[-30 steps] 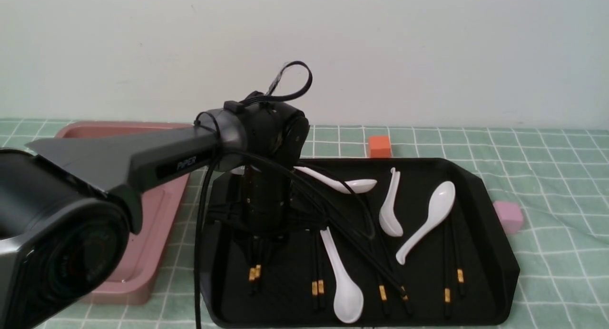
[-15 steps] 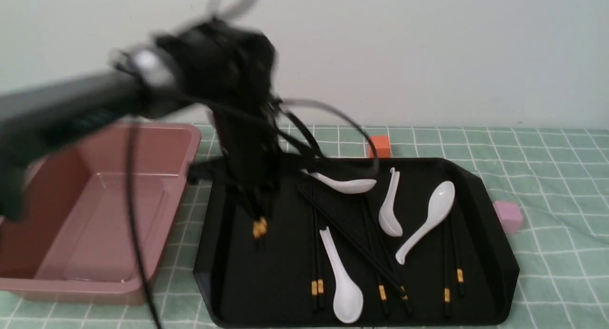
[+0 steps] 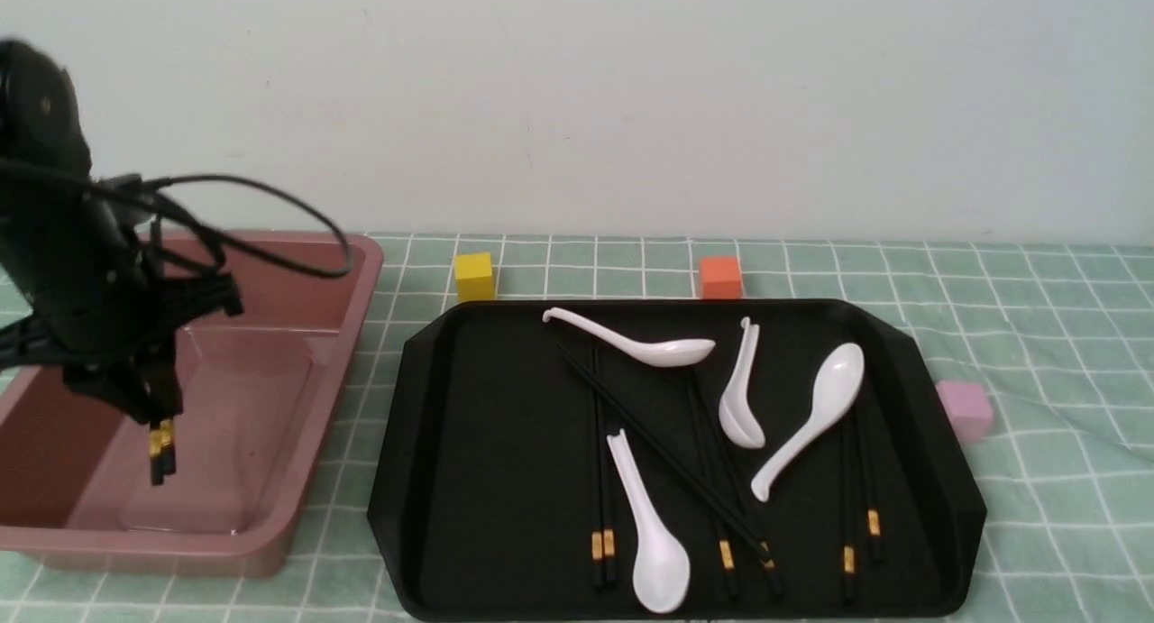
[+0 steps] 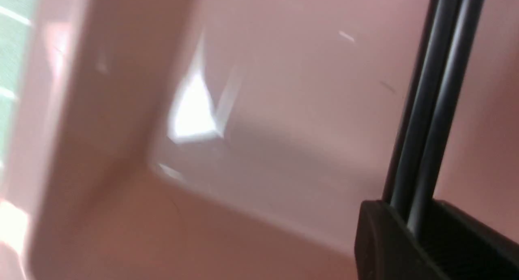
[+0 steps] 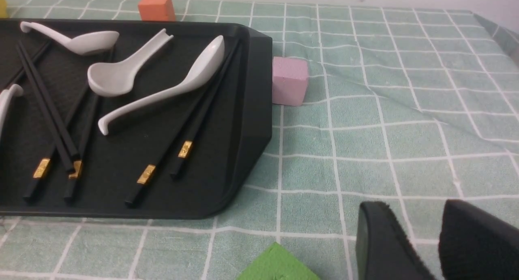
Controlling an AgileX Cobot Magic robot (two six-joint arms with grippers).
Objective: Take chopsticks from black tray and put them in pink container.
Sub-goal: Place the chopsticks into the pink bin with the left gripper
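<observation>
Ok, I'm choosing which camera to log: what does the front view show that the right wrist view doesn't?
Front only: the left gripper shut on held chopsticks over the pink container. Right wrist only: the right gripper, fingers apart, and a green block. Both: the black tray, white spoons, other chopsticks, orange cube, pink cube.

No legible txt, nos. or brand marks in any view. Gold bands on the chopsticks [image 3: 601,544] in the black tray [image 3: 487,443] have a small pattern on them.
</observation>
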